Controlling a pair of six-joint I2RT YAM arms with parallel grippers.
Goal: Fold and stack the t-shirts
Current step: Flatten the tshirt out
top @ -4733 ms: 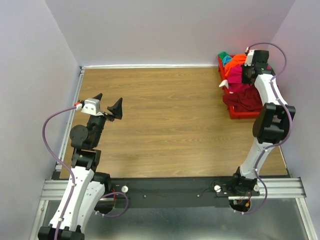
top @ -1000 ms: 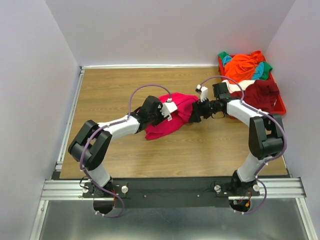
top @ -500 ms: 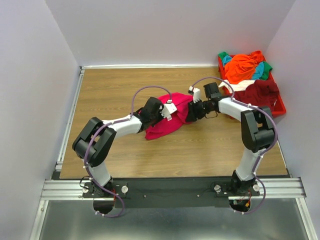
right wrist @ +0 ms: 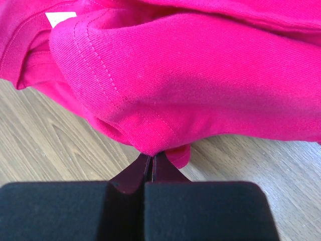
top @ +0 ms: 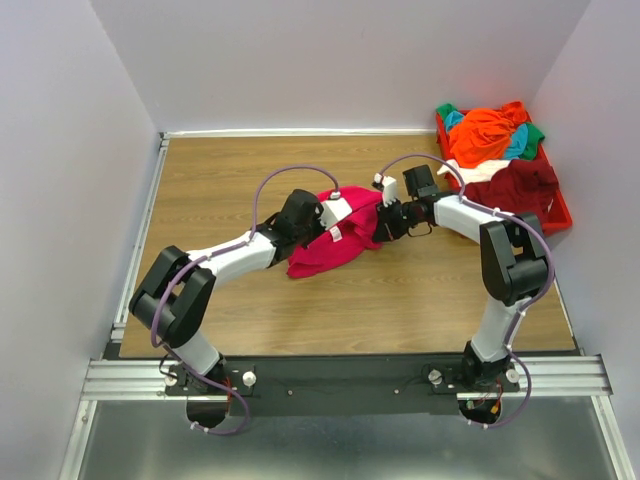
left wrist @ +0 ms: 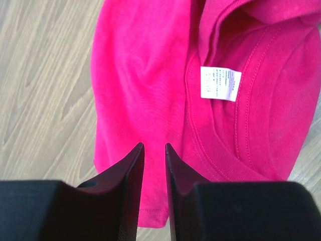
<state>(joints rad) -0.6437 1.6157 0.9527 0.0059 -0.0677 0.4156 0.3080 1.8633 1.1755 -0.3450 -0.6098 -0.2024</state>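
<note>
Wood table (top: pixel 230 180) holds magenta t-shirt (top: pixel 325 255); red bin (top: pixel 557 214), seemingly full, back right.

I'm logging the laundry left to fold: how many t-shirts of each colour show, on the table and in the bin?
Magenta t-shirt, on the table: 1
Orange t-shirt, in the red bin: 1
Maroon t-shirt: 1
Teal t-shirt: 1
Green t-shirt: 1
White t-shirt: 1
Total: 6, taking each colour as one shirt; the pile may hide more.

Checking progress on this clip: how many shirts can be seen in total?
6: pink shirt on the table; orange shirt, teal shirt, green shirt, maroon shirt and white shirt heaped in the red bin. More may be hidden underneath.
</note>
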